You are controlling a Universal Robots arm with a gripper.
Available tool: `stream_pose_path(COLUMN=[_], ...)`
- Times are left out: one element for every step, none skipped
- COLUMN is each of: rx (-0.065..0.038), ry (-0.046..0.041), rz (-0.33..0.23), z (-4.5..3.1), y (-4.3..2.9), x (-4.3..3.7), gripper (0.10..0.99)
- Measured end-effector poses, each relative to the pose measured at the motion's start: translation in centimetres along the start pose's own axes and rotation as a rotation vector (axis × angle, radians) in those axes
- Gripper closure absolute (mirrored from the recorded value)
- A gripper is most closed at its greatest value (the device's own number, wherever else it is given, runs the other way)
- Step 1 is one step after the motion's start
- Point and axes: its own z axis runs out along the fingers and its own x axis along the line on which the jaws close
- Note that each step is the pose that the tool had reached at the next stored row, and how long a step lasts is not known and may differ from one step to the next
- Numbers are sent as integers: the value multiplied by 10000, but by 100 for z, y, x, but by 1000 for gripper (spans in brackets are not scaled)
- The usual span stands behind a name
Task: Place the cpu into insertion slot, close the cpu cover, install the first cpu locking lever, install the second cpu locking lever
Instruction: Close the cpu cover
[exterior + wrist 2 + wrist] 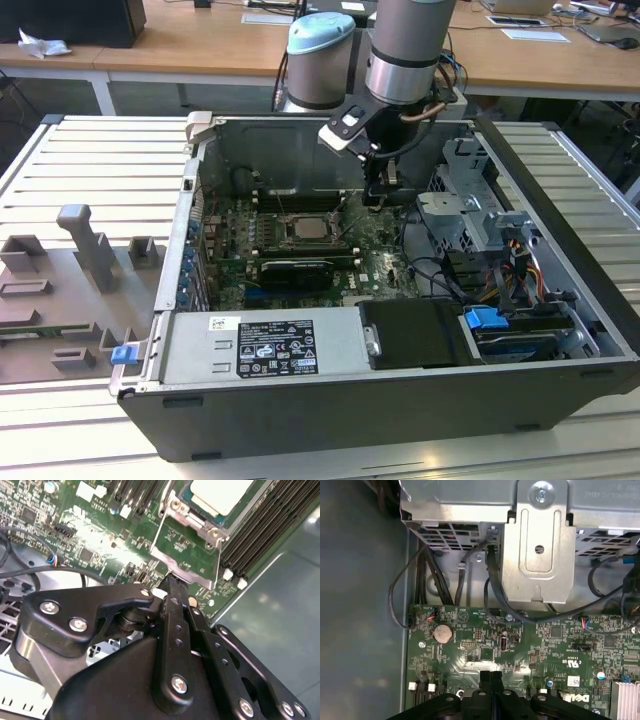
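Observation:
The cpu (pixel 220 495), a pale silver square, lies in the insertion slot (pixel 303 232) in the middle of the green board. The cpu cover (pixel 197 578), a thin metal frame, stands swung open on the side of the slot towards my gripper, and green board shows through its cut-out. My gripper (pixel 170 582) has its fingers pressed together, with the tips right at the cover's free edge. I cannot tell whether they pinch that edge. In the exterior view the gripper (pixel 378 197) hangs just to the right of the slot. In the first wrist view the fingertips (pixel 491 676) are over the board.
The board lies inside an open computer case (pixel 190 200). Long memory slots (pixel 260 530) flank the socket. A metal drive cage (pixel 535 545) and black cables (pixel 420 580) lie beyond the board's edge. A long black card (pixel 295 270) and the power supply (pixel 270 345) lie nearer the front.

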Motion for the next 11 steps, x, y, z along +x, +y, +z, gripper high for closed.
stream_pose_path(rx=[0, 0, 0, 1, 1, 0, 0, 0, 0, 0, 0], ry=[-1, -2, -2, -2, -2, -2, 0, 0, -1, -2, -1], rz=[-1, -6, -9, -8, -7, -8, -7, -7, -8, -8, -8], z=[2, 3, 3, 4, 3, 4, 4, 6, 6, 6, 7], y=[-15, -32, -44, -54, -59, -61, -63, -66, -69, -78, -84], x=[1, 1, 2, 2, 2, 2, 2, 3, 3, 3, 3], gripper=[980, 980, 980, 980, 980, 980, 980, 980, 980, 980, 980])
